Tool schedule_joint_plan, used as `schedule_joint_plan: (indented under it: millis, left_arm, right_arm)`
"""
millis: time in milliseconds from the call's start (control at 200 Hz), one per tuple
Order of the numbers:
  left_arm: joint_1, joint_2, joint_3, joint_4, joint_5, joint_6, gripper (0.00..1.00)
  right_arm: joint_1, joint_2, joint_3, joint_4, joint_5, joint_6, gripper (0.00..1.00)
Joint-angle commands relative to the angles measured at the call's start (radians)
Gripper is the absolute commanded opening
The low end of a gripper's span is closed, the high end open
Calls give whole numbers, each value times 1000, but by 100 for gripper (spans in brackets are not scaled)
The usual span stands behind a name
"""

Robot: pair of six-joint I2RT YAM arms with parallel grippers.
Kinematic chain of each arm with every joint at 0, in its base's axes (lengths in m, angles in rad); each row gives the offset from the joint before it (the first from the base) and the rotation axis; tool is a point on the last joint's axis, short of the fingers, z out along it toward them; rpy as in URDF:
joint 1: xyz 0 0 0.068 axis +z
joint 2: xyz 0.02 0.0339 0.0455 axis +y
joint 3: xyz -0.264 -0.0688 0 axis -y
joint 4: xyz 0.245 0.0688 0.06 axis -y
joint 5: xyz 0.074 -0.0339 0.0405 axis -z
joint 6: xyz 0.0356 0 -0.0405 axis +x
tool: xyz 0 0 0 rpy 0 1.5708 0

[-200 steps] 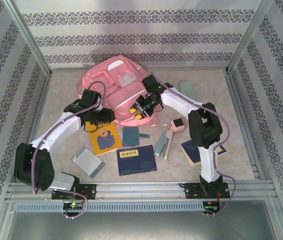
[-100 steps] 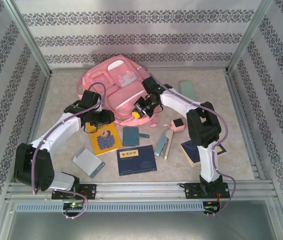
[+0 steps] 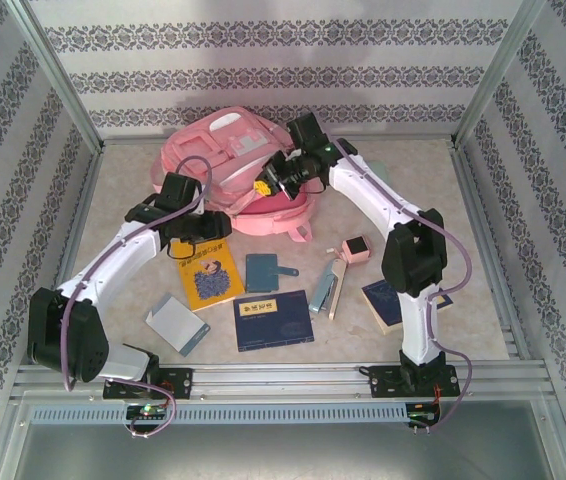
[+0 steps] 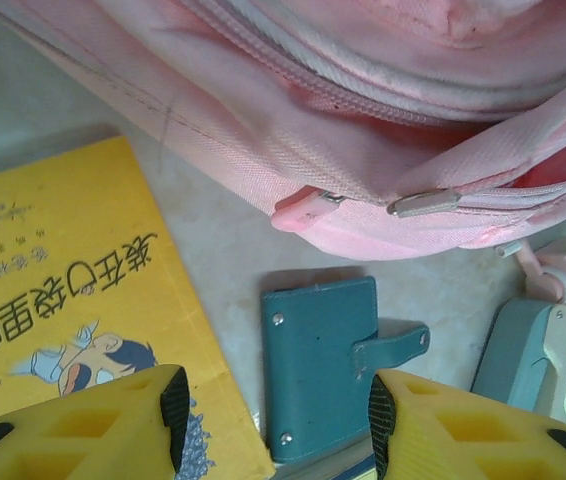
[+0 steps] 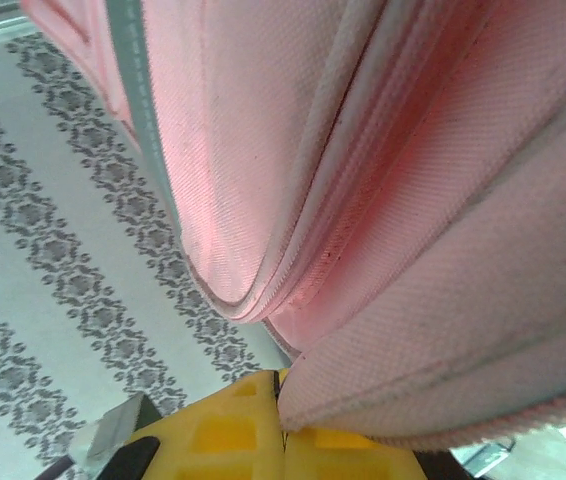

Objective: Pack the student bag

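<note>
walls (image 3: 263, 60): striped floral paper | tabletop (image 3: 483, 230): beige marbled | light: even

The left end effector (image 4: 275, 425) has two blocky yellow fingers (image 4: 93, 435) with shallow square recesses moulded into their faces and black pads (image 4: 175, 405) lining the inner sides. The right end effector (image 5: 281, 440) is the same yellow, with the same square recesses. Behind each end effector sits a black wrist housing (image 3: 178, 190), then smooth white links on the left arm (image 3: 113, 262) and the right arm (image 3: 373, 200) alike, broken by bulky black joint housings (image 3: 413, 258). A lilac cable (image 3: 195, 172) runs back from each end effector along its arm to a black base plate (image 3: 408, 380), near which a green light (image 3: 146, 410) glows.
</note>
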State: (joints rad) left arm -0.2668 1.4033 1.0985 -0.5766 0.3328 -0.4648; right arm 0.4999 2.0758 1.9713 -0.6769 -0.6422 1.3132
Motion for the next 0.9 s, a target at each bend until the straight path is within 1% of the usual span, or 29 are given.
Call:
schedule_joint_plan:
  millis: [0,145,290,500,650,774,894]
  left_arm:
    - [6,35,43,12,6,32,52]
    - [5,86,60,48,-28,42,53]
    - [5,130,80,81,-35,58,53]
    - [-10,159,104,172,-11,72,54]
    - [-26,152,87,250,-25,93,52]
    - [-28,175,84,272,-34,99,48]
    - [-34,199,86,281,-38,109,39]
  right_arm:
    - [-5,-39,69,53,-17,55,0]
    - [-4,-37,102,56,-16,75,0]
    - [-1,-41,109,59,-20,90,0]
    - [3,-45,104,64,-20,102,0]
    - [7,-47,103,71,-21,114,0]
    - [8,-51,106,75,-22,122,0]
    - [9,-58,103,74,-17,127,0]
